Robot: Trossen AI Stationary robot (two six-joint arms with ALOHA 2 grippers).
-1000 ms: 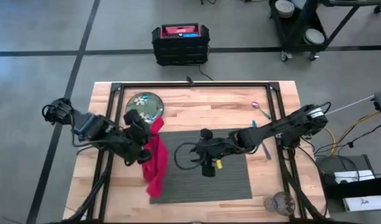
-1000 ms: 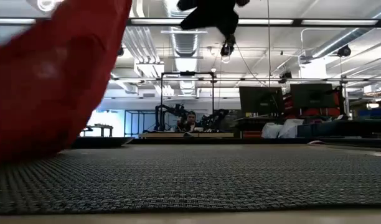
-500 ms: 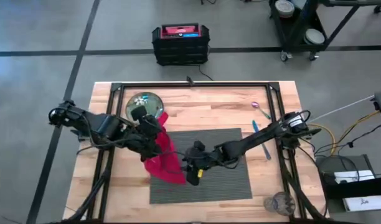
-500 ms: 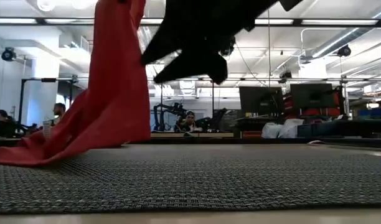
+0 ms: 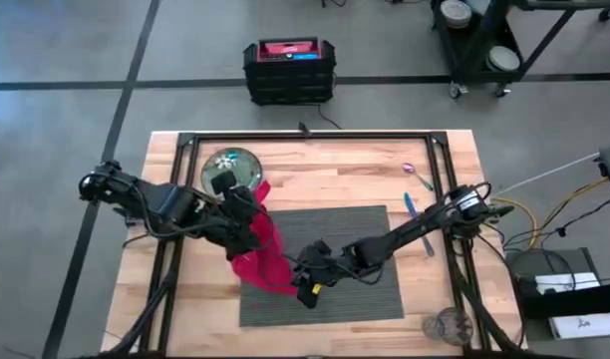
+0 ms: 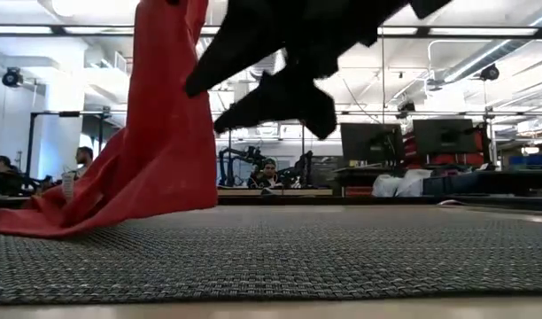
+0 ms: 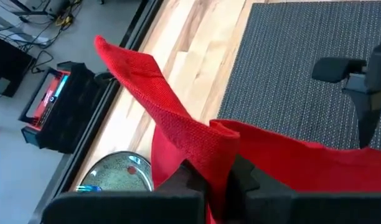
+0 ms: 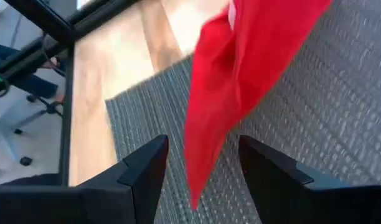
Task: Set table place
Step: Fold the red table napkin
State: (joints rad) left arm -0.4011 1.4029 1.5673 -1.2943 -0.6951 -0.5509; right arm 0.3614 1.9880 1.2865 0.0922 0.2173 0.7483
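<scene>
A red napkin hangs from my left gripper, which is shut on it above the left part of the dark grey placemat. The napkin's lower end trails on the placemat. My right gripper is open at the napkin's lower part, and in its wrist view the cloth hangs down between its two fingers. A green plate sits at the table's far left. Blue and purple utensils lie right of the placemat. A clear glass stands at the near right. My left gripper pinches a bunched fold of the napkin between its two fingers, near the cloth's upper end. One corner sticks up past the fingers. The rest hangs slack below, its lower end on the placemat. My right gripper: I cannot tell whether its fingers touch the napkin.
The light wood table has a black frame along its edges. A black and red case sits on the floor beyond the far edge. People sit at desks in the room behind.
My left gripper has moved toward the table's right edge and risen with the napkin. The cloth's lower end has swung from the placemat's left edge onto the placemat. My right gripper has moved toward the table's left and near edges, up to the hanging napkin.
</scene>
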